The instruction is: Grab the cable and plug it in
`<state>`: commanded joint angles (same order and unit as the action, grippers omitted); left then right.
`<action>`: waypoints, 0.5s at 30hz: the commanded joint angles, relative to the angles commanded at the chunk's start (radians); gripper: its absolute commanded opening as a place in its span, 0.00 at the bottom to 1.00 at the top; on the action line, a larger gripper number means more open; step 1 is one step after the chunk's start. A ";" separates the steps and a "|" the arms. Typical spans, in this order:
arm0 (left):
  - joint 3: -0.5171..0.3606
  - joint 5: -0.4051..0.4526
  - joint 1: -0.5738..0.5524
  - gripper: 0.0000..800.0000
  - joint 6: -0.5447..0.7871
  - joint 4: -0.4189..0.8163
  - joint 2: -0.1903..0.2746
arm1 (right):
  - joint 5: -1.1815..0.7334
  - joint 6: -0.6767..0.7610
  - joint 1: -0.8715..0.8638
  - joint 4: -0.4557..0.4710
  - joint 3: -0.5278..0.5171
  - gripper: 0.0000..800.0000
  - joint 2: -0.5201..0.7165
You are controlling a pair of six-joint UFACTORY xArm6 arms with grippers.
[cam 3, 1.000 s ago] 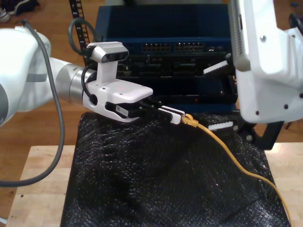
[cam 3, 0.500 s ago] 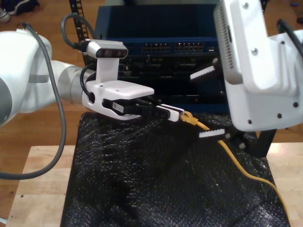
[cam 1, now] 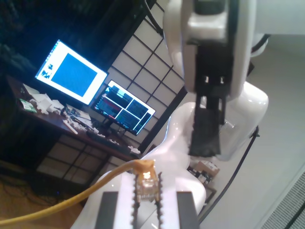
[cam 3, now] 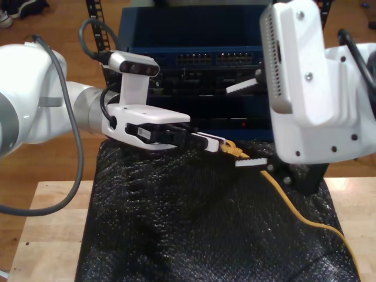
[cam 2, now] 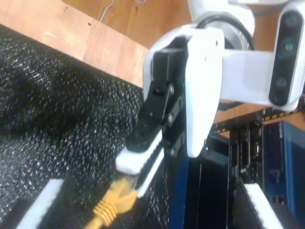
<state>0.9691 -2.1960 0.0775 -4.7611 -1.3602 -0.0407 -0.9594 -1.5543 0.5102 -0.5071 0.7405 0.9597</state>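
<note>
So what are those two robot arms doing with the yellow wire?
My first end effector is pinching the cable by its plug, held above the black padded mat. My second end effector hangs open beside the plug, not touching it. The blue rack of sockets sits behind; nothing is plugged in yet.
</note>
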 joint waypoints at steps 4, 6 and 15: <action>0.000 -0.018 0.034 0.01 -0.018 -0.044 -0.021 | 0.032 0.000 0.008 0.000 -0.014 1.00 0.000; 0.002 -0.032 0.038 0.01 -0.020 -0.057 -0.038 | 0.043 -0.009 0.011 0.000 -0.020 1.00 0.002; 0.000 -0.038 0.048 0.01 -0.021 -0.074 -0.041 | 0.172 -0.035 0.048 0.000 -0.095 1.00 0.025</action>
<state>0.9691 -2.2344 0.1250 -4.7826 -1.4339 -0.0821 -0.7875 -1.5896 0.5577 -0.5071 0.6454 0.9843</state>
